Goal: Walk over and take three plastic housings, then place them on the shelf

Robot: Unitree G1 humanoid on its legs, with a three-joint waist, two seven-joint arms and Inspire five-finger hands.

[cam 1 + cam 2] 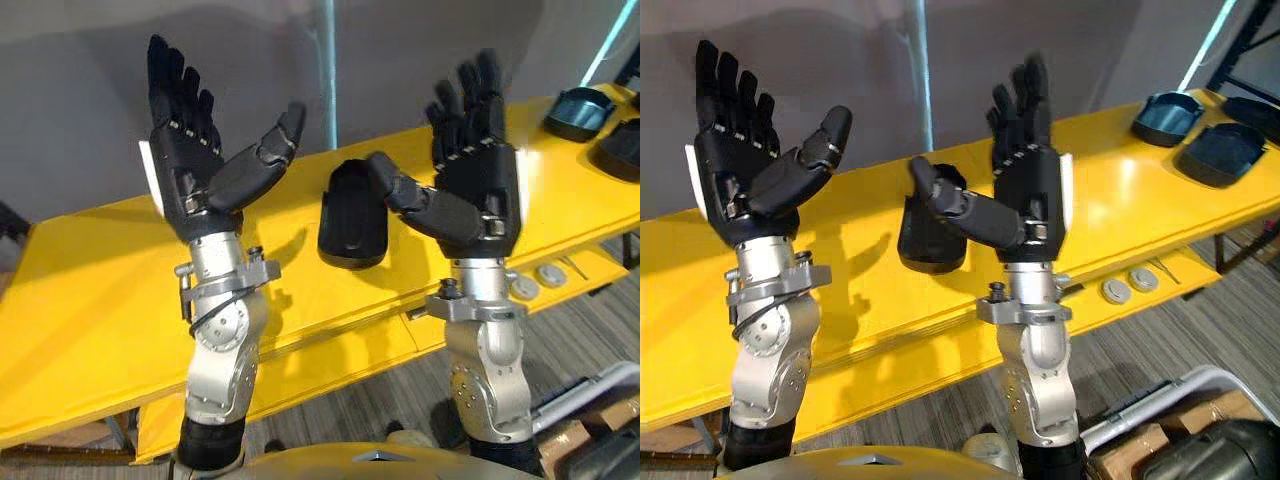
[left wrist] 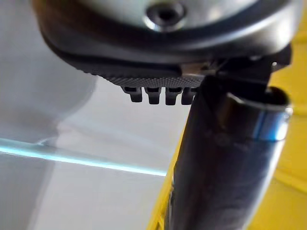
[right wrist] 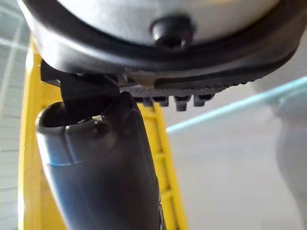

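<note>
Both the left hand point(image 1: 190, 150) and right hand point(image 1: 480, 180) hover empty, fingers spread, so a careless reach could shove the nearest plastic housing point(image 1: 352, 215), perhaps off the worktop point(image 1: 100, 290).

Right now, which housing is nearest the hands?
The lone housing mid-table, seen between the raised open left hand and right hand. The other housings sit grouped at the right end of the yellow table, beyond the right hand.
</note>
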